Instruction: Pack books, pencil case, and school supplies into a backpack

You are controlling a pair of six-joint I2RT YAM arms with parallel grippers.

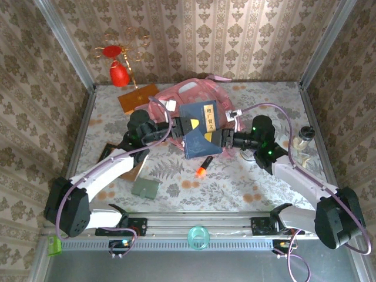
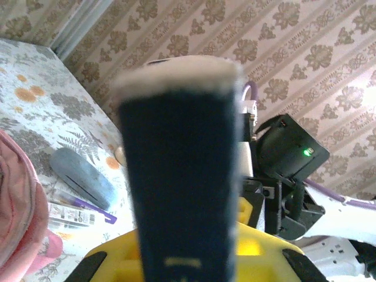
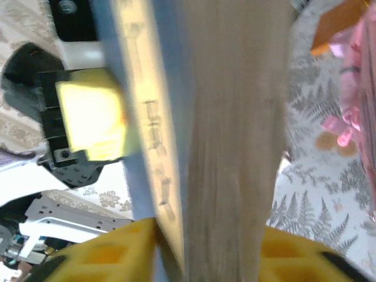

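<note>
The dark navy book (image 1: 201,126) with a yellow label hangs tilted over the front of the pink backpack (image 1: 176,97). My left gripper (image 1: 187,125) is shut on its left edge, and the spine (image 2: 179,176) rises between the yellow fingers (image 2: 258,258). My right gripper (image 1: 215,139) grips the lower right edge, with the page block (image 3: 235,147) filling the gap between its jaws. An orange-and-black marker (image 1: 204,166) lies on the table just below the book. A tan-brown book (image 1: 139,170) lies partly under my left arm. A blue-grey pencil case (image 2: 82,176) rests beside the backpack (image 2: 17,200).
An orange-brown board (image 1: 136,97) with a gold wire stand and red ornaments (image 1: 119,73) stands at the back left. A grey-green square (image 1: 145,187) lies front left. A glass bottle (image 1: 304,138) stands at the right edge, and a green cup (image 1: 198,237) sits by the front rail.
</note>
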